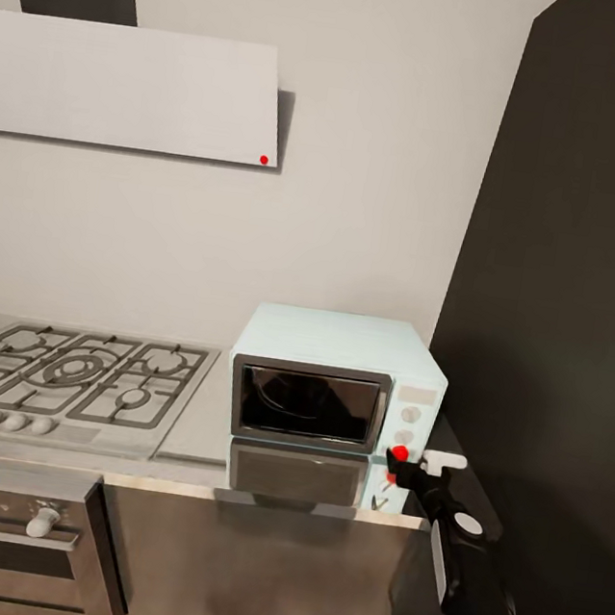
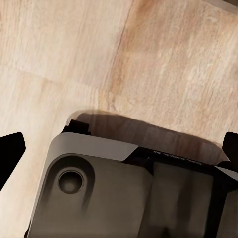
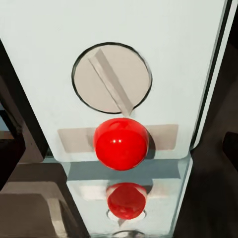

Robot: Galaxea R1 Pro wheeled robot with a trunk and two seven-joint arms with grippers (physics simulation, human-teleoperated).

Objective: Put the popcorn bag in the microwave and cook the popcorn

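Note:
The pale mint-blue microwave stands on the glossy steel-grey countertop against the wall, its dark glass door shut. The popcorn bag is out of view, and the dark glass shows nothing clear inside. My right gripper is at the microwave's lower right corner, right in front of the red button. In the right wrist view, the red button sits just under a white knob, centred between the open fingers. My left gripper hangs open over the wood floor.
A silver gas hob with grey grates lies left of the microwave, under a grey hood. A built-in oven sits below it. A tall dark cabinet closes off the right. The robot's base shows beneath the left gripper.

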